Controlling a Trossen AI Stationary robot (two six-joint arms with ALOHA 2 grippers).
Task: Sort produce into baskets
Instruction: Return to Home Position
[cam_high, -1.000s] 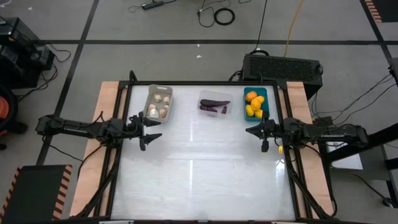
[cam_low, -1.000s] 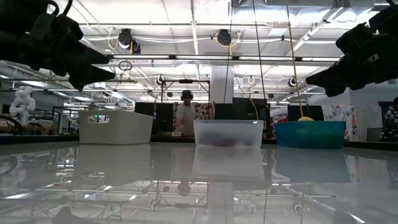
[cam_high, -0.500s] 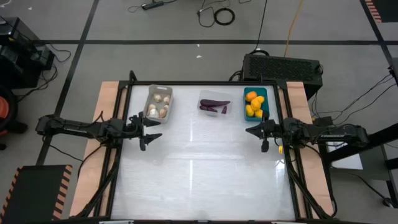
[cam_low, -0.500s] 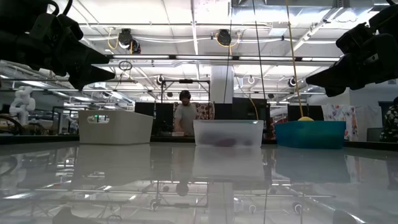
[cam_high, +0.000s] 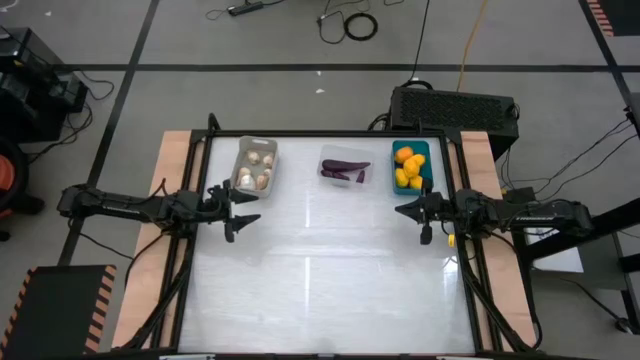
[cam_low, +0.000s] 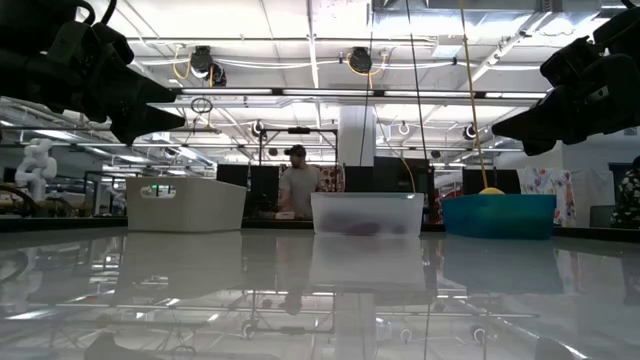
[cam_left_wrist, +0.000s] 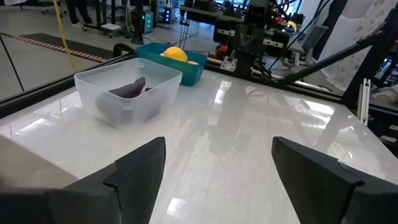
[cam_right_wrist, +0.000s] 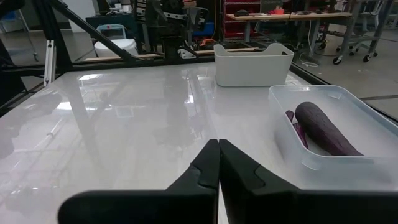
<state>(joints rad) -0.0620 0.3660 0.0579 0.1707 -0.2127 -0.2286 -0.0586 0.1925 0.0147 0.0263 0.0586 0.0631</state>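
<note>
The high view looks straight down on the bench. The level low view and both wrist views share the clear bin.

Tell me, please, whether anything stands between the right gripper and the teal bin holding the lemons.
Nothing visible does. Only bare table separates the shut right gripper from the teal bin of lemons.

Robotics laboratory: exposed industrial ceiling, cable coil on the floor, hazard-striped mat, equipment workbenches.
</note>
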